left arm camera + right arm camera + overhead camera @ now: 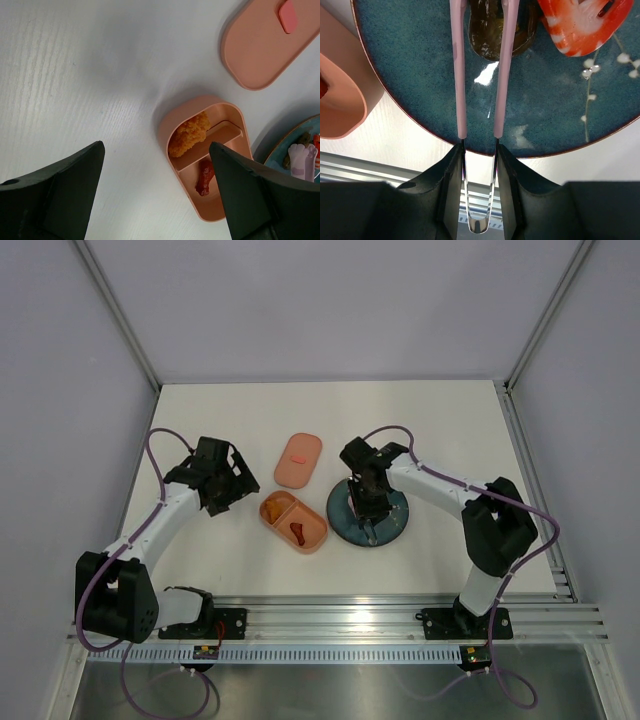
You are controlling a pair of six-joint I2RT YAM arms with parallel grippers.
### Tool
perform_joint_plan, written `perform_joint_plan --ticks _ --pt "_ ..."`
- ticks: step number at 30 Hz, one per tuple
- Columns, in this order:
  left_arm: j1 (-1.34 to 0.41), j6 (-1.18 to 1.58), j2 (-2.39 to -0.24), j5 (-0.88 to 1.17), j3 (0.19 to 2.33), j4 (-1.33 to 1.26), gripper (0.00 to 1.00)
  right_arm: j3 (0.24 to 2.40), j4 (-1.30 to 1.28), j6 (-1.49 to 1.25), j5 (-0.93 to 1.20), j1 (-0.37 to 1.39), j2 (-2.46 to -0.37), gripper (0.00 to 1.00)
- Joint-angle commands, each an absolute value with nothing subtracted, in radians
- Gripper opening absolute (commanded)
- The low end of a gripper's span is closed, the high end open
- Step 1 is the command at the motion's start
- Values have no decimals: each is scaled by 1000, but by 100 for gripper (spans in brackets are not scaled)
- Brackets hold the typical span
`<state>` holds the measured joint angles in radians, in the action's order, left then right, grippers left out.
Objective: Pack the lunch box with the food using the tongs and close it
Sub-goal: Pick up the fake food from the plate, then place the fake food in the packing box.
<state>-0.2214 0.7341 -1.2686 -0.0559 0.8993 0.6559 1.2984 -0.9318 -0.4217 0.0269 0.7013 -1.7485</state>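
A left gripper (225, 488) hangs over the left half of the table (430, 430), its fingers spread wide and holding nothing, apparently parked out of the way until the box needs closing. Just to its right, near the middle of the table, the lunch box (197, 101) sits open, with an orange piece (189, 135) in one compartment and a red piece (205, 177) in the other. Its lid (265, 45) lies flat beside it toward the far edge, well clear of the opening so food can drop straight in. Right of the box, almost touching it, is a round teal plate (545, 110) carrying what is left to pack: a dark brown piece (485, 30) and a red-and-white piece (580, 25). Over the plate, the right gripper (479, 152) is clamped on the looped end of the tongs (459, 75), pressing the two pink arms partly together. The arms run straight out from the fingers and straddle the brown piece on either side, which looks like a pinch being set up. Whether the tips already grip the piece cannot be told, since they run out of the wrist view. Packing appears about half done.
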Motion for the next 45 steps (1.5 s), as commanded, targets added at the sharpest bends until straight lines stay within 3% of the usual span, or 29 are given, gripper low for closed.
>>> perform_joint_plan --ticks 1,7,11,18,30,45 --pt "-224 738 -1241 -64 890 627 90 1338 -942 -403 8 718 -1764 38" --pt "-224 738 -1239 -64 888 627 90 1347 -939 -400 14 721 -1773 31" --pt "-224 738 -1241 -66 885 627 90 1356 -950 -400 15 727 -1758 16" --pt "-222 739 -1243 -63 885 624 90 1385 -968 -408 14 730 -1709 0" --pt "-222 738 -1241 -66 885 624 90 1456 -1000 -433 21 764 -1664 0" --pt "-222 736 -1235 -72 879 627 90 1601 -996 -479 84 980 -1770 0"
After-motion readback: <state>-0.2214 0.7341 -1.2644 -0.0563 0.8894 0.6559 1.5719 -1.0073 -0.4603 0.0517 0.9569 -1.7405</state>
